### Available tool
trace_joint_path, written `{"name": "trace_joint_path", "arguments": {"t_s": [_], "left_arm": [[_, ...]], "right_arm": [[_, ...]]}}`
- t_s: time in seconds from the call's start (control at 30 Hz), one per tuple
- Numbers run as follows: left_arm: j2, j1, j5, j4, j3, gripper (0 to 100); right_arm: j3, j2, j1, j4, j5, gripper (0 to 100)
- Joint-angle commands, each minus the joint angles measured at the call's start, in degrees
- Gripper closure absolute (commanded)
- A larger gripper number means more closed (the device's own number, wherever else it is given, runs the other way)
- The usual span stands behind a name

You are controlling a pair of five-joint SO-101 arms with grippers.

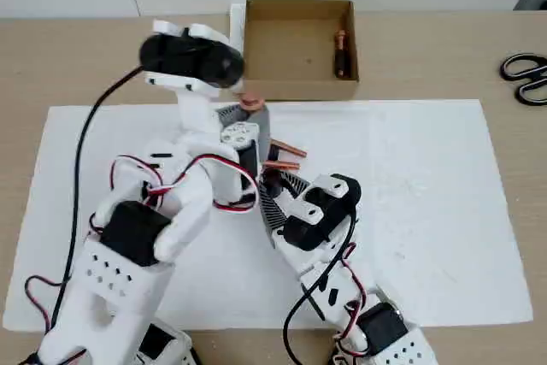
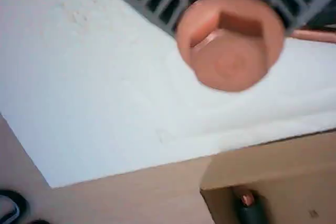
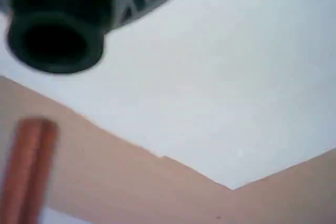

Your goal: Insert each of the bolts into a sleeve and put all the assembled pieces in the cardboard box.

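Left end effector [image 1: 249, 117]: pressed onto a copper bolt [image 2: 231, 51], over the far edge of the paper [image 1: 427, 211], just on the near side of the box [image 1: 295, 89].
Bolt: its hex head sticks out past the fingertips on the box side (it faces the wrist camera squarely).
Right end effector [image 1: 273, 190]: pinching a black sleeve [image 3: 52, 40] over mid-paper, near and slightly right of the left end effector.
Sleeve: its open bore end shows beyond the jaws, apart from the held bolt.
Loose bolts [image 1: 286, 150]: two on the paper, between the end effectors.
Box: on the far side of the table [image 1: 51, 57], with one assembled piece [image 1: 340, 53] lying in its right part.
Scissors [image 1: 523, 79]: far right on the table.
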Motion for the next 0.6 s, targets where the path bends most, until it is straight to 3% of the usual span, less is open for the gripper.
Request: {"name": "trace_joint_path", "arguments": {"t_s": [0.0, 0.57], "left_arm": [[-1.93, 2.81, 0.18, -1.41, 0.48, 99], [-5.89, 2.9, 0.09, -2.9, 3.65, 99]], "right_arm": [[0.44, -0.84, -0.13, -1.19, 0.35, 99.4], [0.44, -0.84, 0.31, -1.1, 0.44, 99.4]]}}
